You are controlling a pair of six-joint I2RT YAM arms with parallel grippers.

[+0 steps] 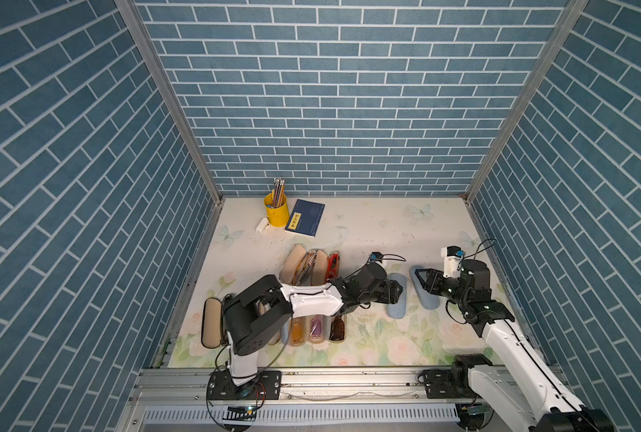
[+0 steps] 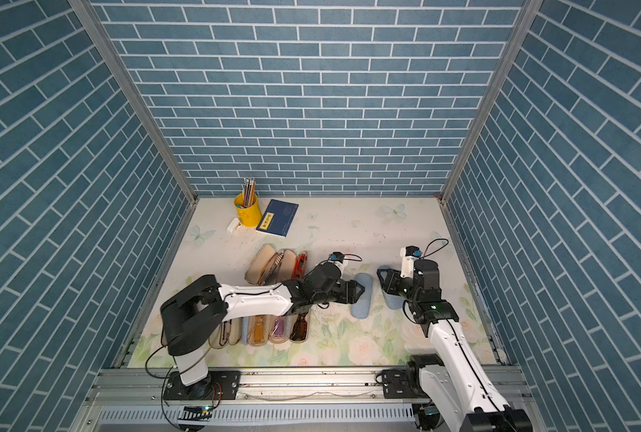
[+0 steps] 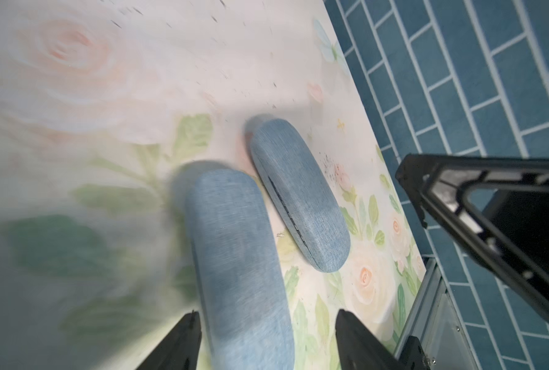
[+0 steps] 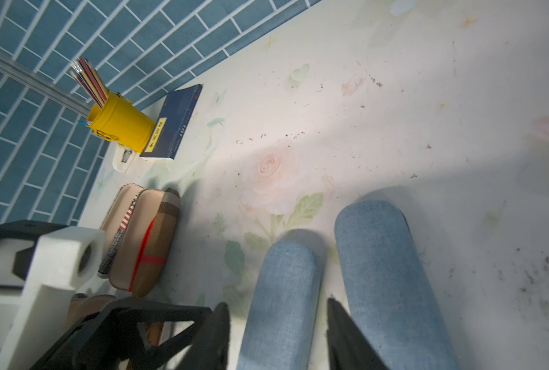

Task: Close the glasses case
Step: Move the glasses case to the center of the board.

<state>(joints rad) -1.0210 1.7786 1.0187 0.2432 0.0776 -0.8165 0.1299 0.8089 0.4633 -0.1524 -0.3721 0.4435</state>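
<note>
lying on the table [image 1: 367, 232]: two light blue fabric glasses cases, right of centre, side by side and close together without touching, long axes running roughly near to far.
left blue case [image 1: 397, 312]: flat on the floral cover, lid down on its base.
right blue case [image 1: 429, 301]: also shut (in the left wrist view its seam is only a thin dark line along one side).
left gripper [image 3: 266, 314]: low over the middle of the left blue case, jaws apart and straddling it, with one finger [image 3: 353, 339] clear of the case's side; it is not clamped on anything.
right gripper [image 1: 421, 278]: above the far end of the right blue case, jaws apart and holding nothing; whether it touches the fabric i cannot tell.
tan cases [image 1: 304, 265]: a cluster to the left of the left gripper, some ajar with glasses in them.
near row [image 1: 317, 331]: cases with tinted glasses, partly under the left arm [image 1: 311, 299].
far left corner: yellow pencil cup [image 1: 276, 213], with a dark blue book [image 1: 305, 217] just beside it.
</note>
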